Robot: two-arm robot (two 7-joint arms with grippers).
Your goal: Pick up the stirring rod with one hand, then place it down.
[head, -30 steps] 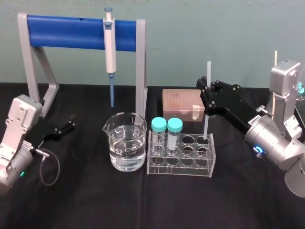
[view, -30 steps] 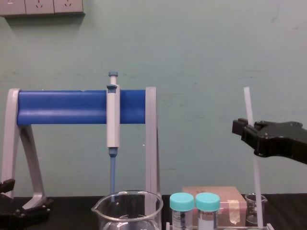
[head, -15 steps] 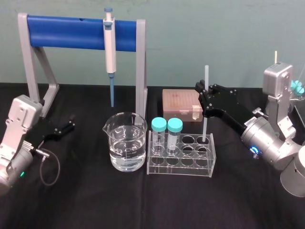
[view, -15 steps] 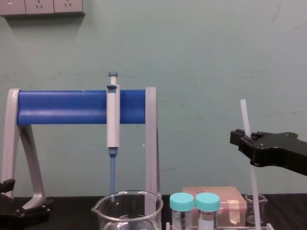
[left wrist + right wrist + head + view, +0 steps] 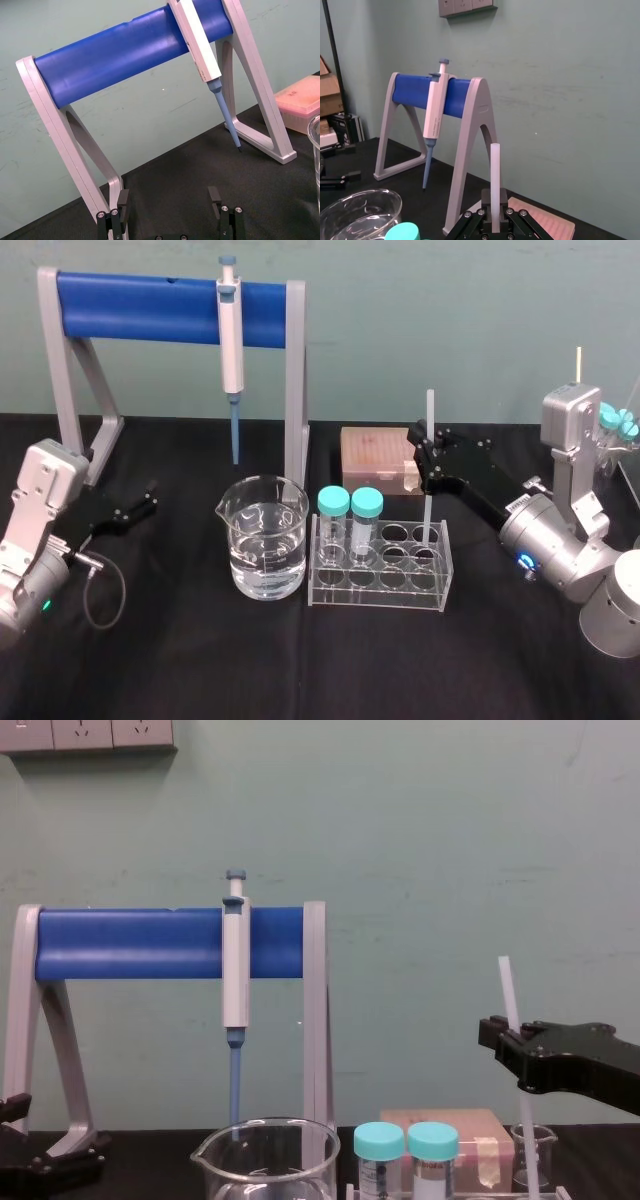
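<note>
Since the stirring rod point(image 5: 430, 412) is looking thin, light and stiff, probably slick and brittle too, a gentle pinch near mid-length is seeming the safest hold. Right gripper point(image 5: 428, 462) is clamping it there, the rod standing near upright with its top poking above the fingers and its lower end reaching into a back well at the right end of the clear rack point(image 5: 380, 585). Left gripper point(image 5: 140, 505) is idling at far left, fingers spread, holding nothing.
</note>
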